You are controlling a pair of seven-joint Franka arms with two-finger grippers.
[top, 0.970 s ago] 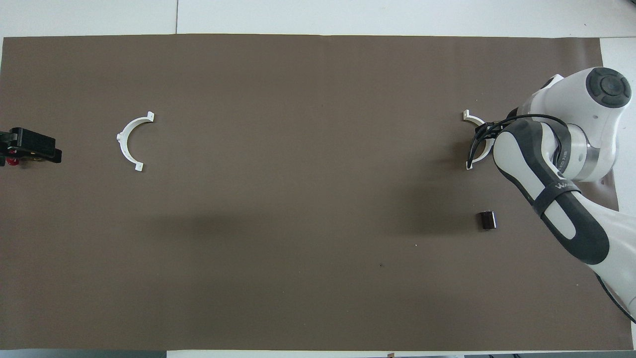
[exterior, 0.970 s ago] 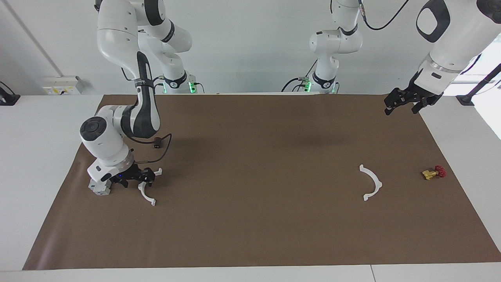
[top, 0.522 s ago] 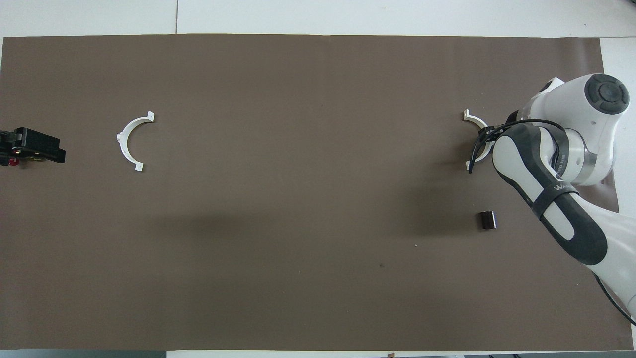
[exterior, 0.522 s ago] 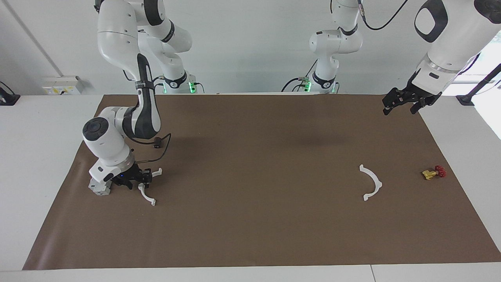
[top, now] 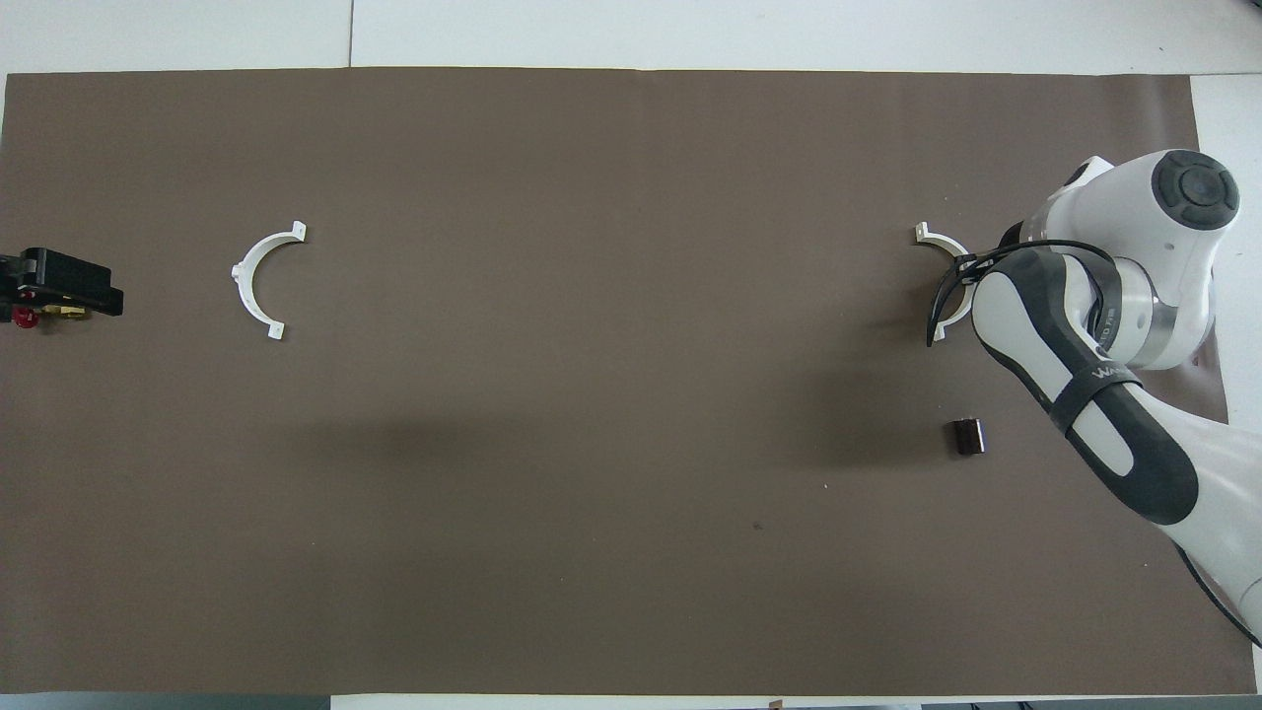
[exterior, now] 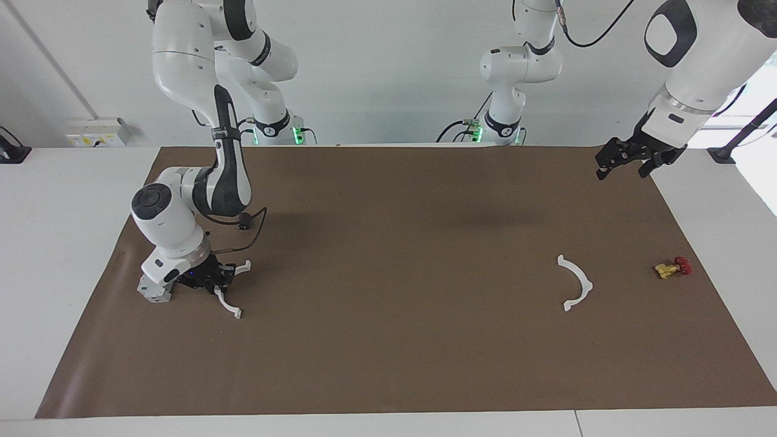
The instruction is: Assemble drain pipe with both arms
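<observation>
With both half-rings lying flat on the brown mat (exterior: pixel 388 340) that covers the table (exterior: pixel 54 200), the drain pipe is in two separate pieces, well apart, one toward each arm's end. Right arm (exterior: pixel 182 73) is bent down low at its own end; right gripper (exterior: pixel 209 278) sits at mat level right on the middle of the first half-ring (exterior: pixel 229 306), one end tab showing just past the fingers toward the robots and the other end curving out away from them. Whether the fingers are closed on the plastic or merely straddling it cannot be told, since the wrist hides them from above and the facing view shows only a dark mass at the arc. Grey block (exterior: pixel 152 291) lies on the mat, close against the right wrist on the table-edge side. Small dark object (top: pixel 967 436) lies on the mat nearer the robots than this half-ring. Second half-ring (exterior: pixel 576 283) rests alone toward the left arm's end, untouched, its open side facing the table centre. Yellow-and-red valve (exterior: pixel 672 267) sits beside it, closer to the mat's edge. Left arm (exterior: pixel 698 67) waits raised; left gripper (exterior: pixel 625 159) hangs in the air with its fingers spread apart and nothing between them, and from overhead it lies over the valve.
</observation>
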